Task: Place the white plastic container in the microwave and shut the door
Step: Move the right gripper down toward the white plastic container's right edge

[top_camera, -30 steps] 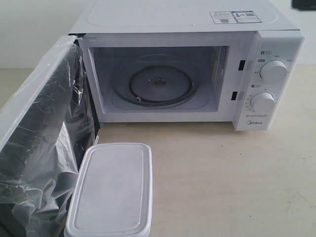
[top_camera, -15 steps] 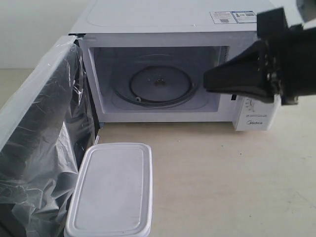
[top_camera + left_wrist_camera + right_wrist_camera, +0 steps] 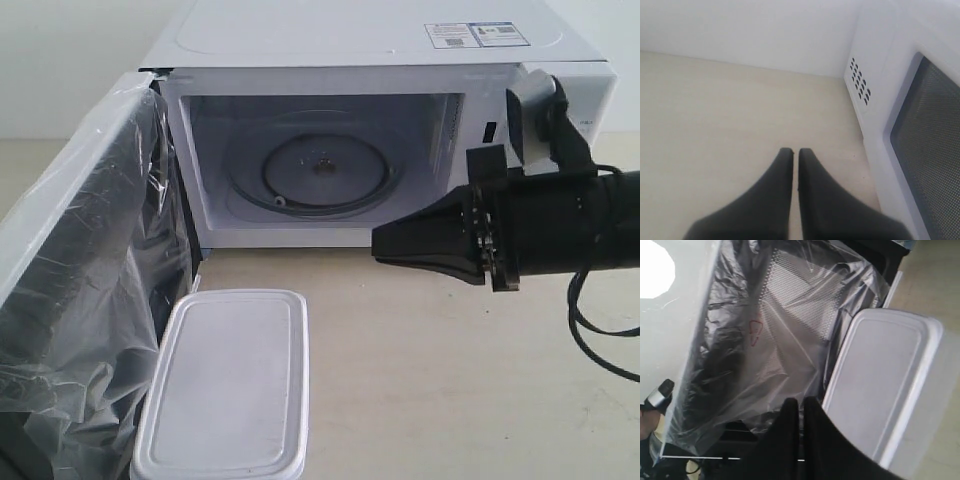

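The white plastic container (image 3: 225, 385) lies lidded on the table in front of the microwave (image 3: 380, 60), just right of the open door (image 3: 80, 300); it also shows in the right wrist view (image 3: 880, 390). The door (image 3: 765, 340) swings out to the left, its inner face covered in crinkled clear film. Inside the oven the glass turntable (image 3: 325, 172) is bare. My right gripper (image 3: 380, 243) hangs shut above the table, right of and beyond the container, pointing left; in its wrist view (image 3: 801, 404) nothing is between the fingers. My left gripper (image 3: 795, 152) is shut and empty, outside the door (image 3: 930, 150).
The right arm's black body and cable (image 3: 590, 330) cover the microwave's knob panel. Beige tabletop (image 3: 450, 380) stretches right of the container. A white wall (image 3: 750, 30) stands behind the table, and vent holes (image 3: 860, 82) mark the microwave's side.
The right arm entered from the upper right and has dropped lower and further left, now in front of the knob panel. The container and door have not moved.
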Action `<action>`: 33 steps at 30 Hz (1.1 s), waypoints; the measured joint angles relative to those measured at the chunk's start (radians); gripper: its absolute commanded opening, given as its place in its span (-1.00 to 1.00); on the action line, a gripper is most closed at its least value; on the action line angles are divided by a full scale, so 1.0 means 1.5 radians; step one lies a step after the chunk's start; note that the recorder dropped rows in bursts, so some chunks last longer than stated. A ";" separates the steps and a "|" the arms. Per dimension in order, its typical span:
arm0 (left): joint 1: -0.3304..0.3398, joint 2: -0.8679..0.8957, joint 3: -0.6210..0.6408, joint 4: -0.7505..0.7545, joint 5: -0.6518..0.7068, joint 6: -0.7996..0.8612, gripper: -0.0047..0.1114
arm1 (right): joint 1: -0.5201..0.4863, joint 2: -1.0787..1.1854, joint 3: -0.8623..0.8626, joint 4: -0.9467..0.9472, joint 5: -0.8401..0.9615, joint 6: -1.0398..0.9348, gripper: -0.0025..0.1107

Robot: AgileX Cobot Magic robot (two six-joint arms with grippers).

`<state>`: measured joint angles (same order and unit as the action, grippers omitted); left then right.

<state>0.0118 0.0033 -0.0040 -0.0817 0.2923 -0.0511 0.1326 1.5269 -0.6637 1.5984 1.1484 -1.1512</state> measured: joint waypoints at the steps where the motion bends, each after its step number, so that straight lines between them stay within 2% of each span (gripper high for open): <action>1: 0.000 0.000 0.000 0.000 0.000 0.000 -0.84 | -0.006 0.004 0.004 -0.002 -0.006 -0.006 -0.96; 7: 0.000 0.000 0.000 0.000 0.000 0.000 -0.84 | -0.031 0.025 0.042 0.003 -0.044 -0.032 -0.96; 12: 0.000 0.000 0.000 0.000 0.000 0.000 -0.84 | -0.033 0.099 0.067 0.062 0.031 -0.115 -0.96; 19: 0.000 0.000 0.000 0.000 0.000 0.000 -0.84 | -0.034 0.202 0.069 0.091 0.037 -0.180 -0.96; 23: 0.000 0.000 0.000 0.000 0.000 0.000 -0.84 | 0.011 0.245 0.069 0.095 0.038 -0.215 -0.95; 25: 0.000 0.000 0.000 0.000 0.000 0.000 -0.84 | 0.045 0.265 0.069 0.095 0.039 -0.239 -0.81; 28: 0.000 0.000 0.000 0.000 0.000 0.000 -0.84 | 0.058 0.284 0.066 0.094 0.040 -0.252 -0.30; 29: 0.000 0.000 0.000 0.000 0.000 0.000 -0.84 | 0.058 0.286 0.066 0.094 0.040 -0.255 -0.22; 33: 0.000 0.000 0.000 0.000 0.000 0.000 -0.84 | 0.058 0.286 0.066 0.095 0.040 -0.256 -0.16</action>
<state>0.0118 0.0033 -0.0040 -0.0817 0.2923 -0.0511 0.2190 1.9563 -0.5645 1.7409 1.2079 -1.5349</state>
